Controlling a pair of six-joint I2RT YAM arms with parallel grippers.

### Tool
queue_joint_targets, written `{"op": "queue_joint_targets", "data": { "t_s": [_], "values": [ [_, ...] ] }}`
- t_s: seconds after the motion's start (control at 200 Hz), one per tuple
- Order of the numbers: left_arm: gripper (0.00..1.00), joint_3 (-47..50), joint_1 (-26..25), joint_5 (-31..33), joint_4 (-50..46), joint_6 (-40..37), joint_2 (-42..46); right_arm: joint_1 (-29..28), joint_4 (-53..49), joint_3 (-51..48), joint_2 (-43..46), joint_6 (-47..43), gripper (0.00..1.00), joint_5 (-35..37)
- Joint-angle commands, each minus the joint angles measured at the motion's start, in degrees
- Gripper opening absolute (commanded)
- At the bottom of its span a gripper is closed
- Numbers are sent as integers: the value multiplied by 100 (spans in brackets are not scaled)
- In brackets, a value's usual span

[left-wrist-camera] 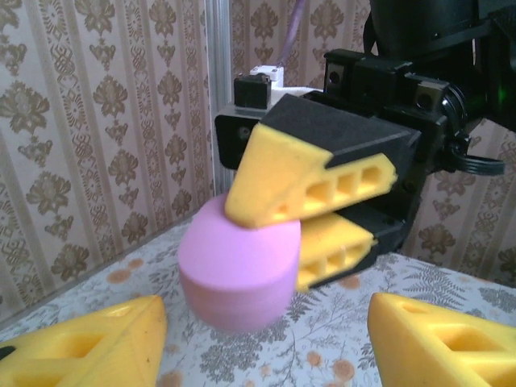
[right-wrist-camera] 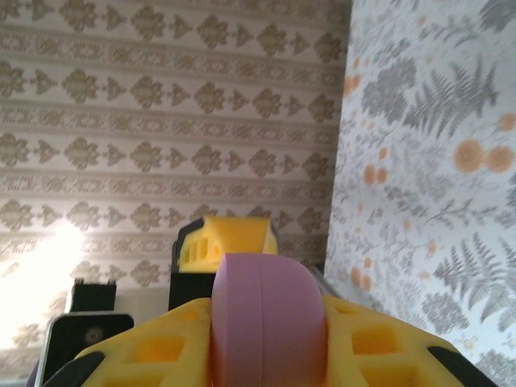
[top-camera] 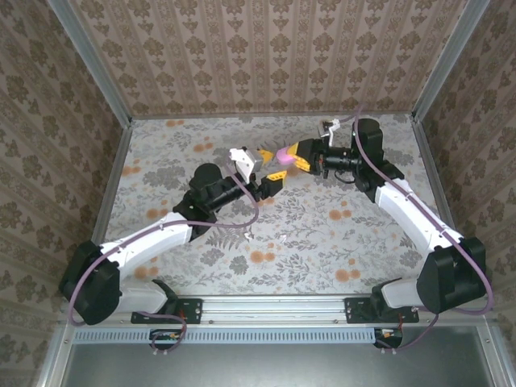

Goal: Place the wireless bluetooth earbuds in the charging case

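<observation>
As the right pincer clamps one pink charging case, the left pincer gapes

Pink case in right claw

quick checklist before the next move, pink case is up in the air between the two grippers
1. right gripper shut on the pink case: ok
2. left gripper open, fingers either side of the case, not touching it: ok
3. case held above the table, apart from it: ok
4. case open to take the earbuds: not ok, it looks closed along its seam
5. where the earbuds lie: cannot tell
</observation>
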State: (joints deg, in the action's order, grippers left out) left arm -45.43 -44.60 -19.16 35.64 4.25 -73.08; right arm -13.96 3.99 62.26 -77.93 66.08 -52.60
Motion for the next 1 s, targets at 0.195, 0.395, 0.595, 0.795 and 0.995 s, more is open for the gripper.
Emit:
{"op": "queue_joint_targets", "data": {
  "t_s": [0.195, 0.395, 0.595, 0.795, 0.995],
  "values": [
    [70, 322, 33, 641, -342, -322, 717, 152, -823, -100, -510, -1112, 31, 1862],
    [70, 300, 43, 812, -586, -399, 963, 166, -638, 25, -1612, -1326, 31, 2061],
    [70, 415, 40, 1118, -648, -366, 1128, 153, -392, 288, -2595, -1437, 31, 2141],
    [70, 403, 40, 1170, -728, -364, 1182, 142, -613, 496, -3088, -1757, 32, 2560],
    [70, 360, 47, 1150, -714, -363, 1125, 123, -795, 520, -3320, -1938, 32, 2799]
  ]
}}
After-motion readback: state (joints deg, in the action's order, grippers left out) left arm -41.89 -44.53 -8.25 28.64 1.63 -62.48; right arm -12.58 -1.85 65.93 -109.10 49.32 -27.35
